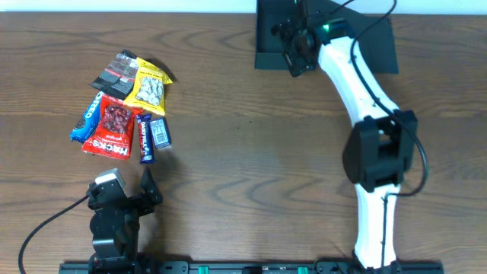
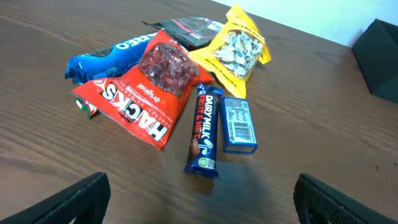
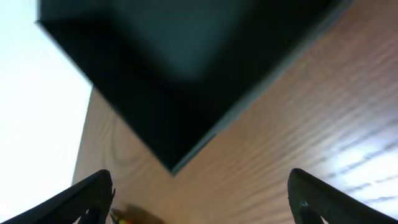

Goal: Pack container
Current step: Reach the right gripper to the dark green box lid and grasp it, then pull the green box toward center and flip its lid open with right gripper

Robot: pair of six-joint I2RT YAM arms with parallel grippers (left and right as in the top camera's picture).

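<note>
The container [image 1: 268, 46], a dark flat box, lies at the table's far edge; in the right wrist view one corner of the container [image 3: 186, 74] fills the top. My right gripper [image 1: 295, 53] hovers over the box's left part. In its own view the right gripper [image 3: 199, 186] is open, with only bare wood between the fingers. Snack packets lie in a pile at the left: a red Hacks bag [image 2: 146, 93], a yellow bag [image 2: 235, 50], a blue Oreo pack [image 2: 106, 56], a Dairy Milk bar [image 2: 204, 134] and a small blue box [image 2: 239, 124]. My left gripper [image 2: 202, 190] is open, just short of the pile.
A black packet [image 2: 193, 28] peeks out behind the red and yellow bags. The dark box also shows at the right edge of the left wrist view. The right arm [image 1: 373, 152] stretches from the near right edge up to the box.
</note>
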